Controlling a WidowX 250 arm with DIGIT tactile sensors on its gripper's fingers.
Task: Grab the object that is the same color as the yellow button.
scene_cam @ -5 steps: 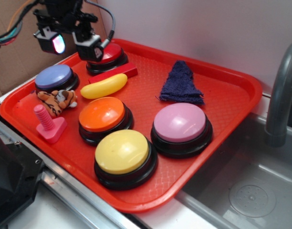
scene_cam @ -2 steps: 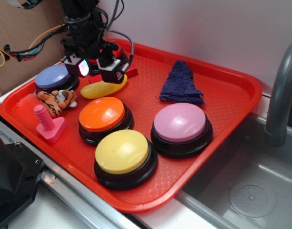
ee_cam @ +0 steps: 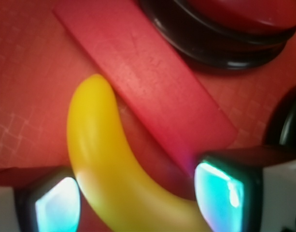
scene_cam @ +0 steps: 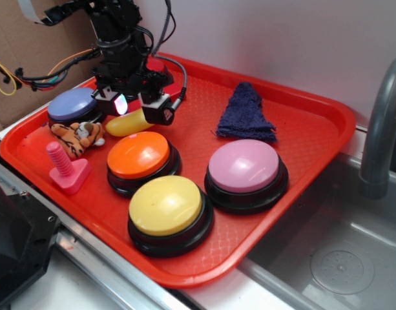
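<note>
The object, a small yellow banana toy (scene_cam: 127, 123) (ee_cam: 114, 159), lies on the red tray (scene_cam: 301, 139) beside a red rectangular block (ee_cam: 152, 82). My gripper (scene_cam: 141, 110) (ee_cam: 138, 200) is lowered over it and open. One of the glowing pads (ee_cam: 56, 208) stands on each side of the banana's middle, with a visible gap on the right side. The yellow button (scene_cam: 166, 205), a pale-yellow dome on a black base, sits at the tray's front edge, well away from the gripper.
An orange button (scene_cam: 138, 155) sits just in front of the banana, with a pink button (scene_cam: 244, 166), a purple button (scene_cam: 72, 103) and a red button (ee_cam: 234, 14) nearby. A tiger toy (scene_cam: 78, 135), pink peg (scene_cam: 65, 169) and blue cloth (scene_cam: 246, 115) share the tray. A sink (scene_cam: 340, 252) lies right.
My gripper has come down and forward from above the red button until its open fingers straddle the banana. The banana has shifted slightly, and the buttons have not moved.
</note>
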